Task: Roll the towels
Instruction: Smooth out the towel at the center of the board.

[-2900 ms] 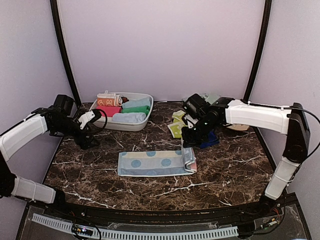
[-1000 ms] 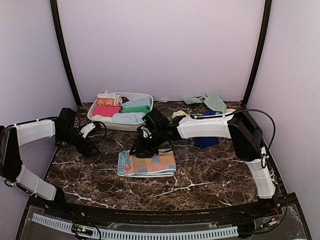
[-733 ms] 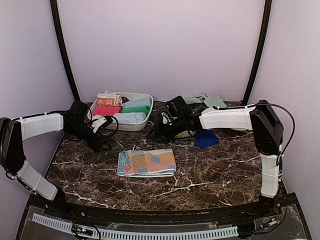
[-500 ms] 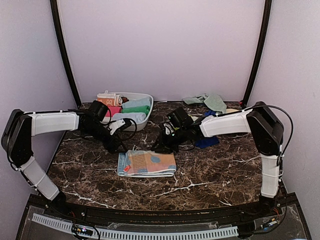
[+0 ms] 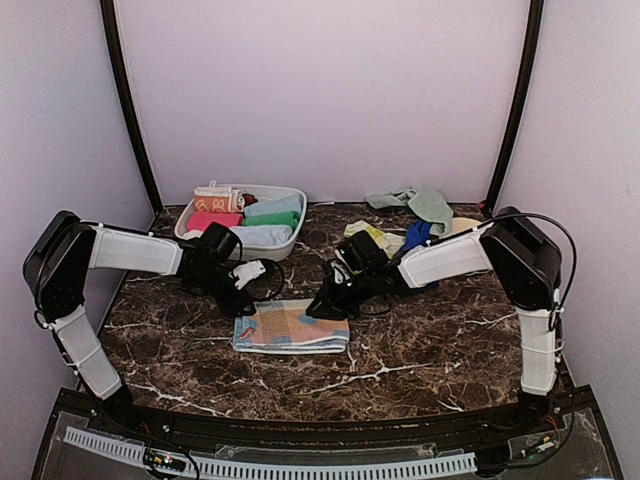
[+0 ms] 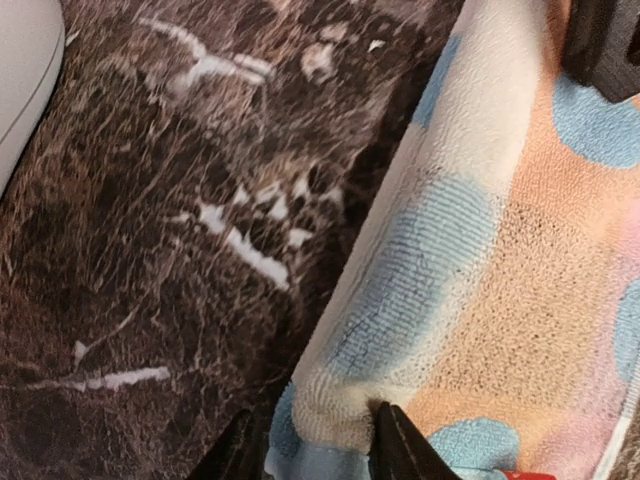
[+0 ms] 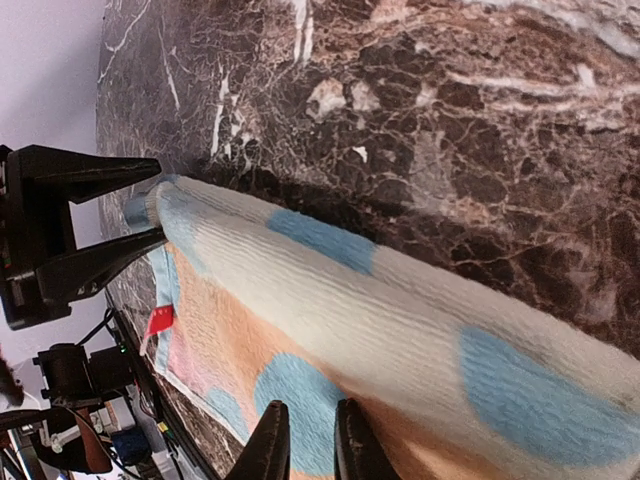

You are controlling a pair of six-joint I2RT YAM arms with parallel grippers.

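A light-blue towel (image 5: 295, 327) with orange and cream patches lies folded in half at the table's middle. My left gripper (image 5: 248, 303) is at its far left corner. In the left wrist view the left gripper (image 6: 318, 455) is part open at the thick folded edge of the towel (image 6: 480, 250), one finger dug into the cloth. My right gripper (image 5: 320, 308) is at the far right part. In its wrist view the right gripper (image 7: 308, 430) has its fingers almost together, pinching the top layer of the towel (image 7: 350, 320). The left gripper (image 7: 162, 200) shows there too.
A white tub (image 5: 285, 243) at the back left holds several rolled towels (image 5: 250, 212). Loose towels lie at the back right: mint (image 5: 430, 203), yellow-green (image 5: 365, 234), dark blue (image 5: 418, 235). A beige disc (image 5: 466, 225) peeks out behind the right arm.
The right gripper folded the towel's right end over to the left, then drew back. Both arms have since swung in to the towel's far edge and their jaws have narrowed onto it.
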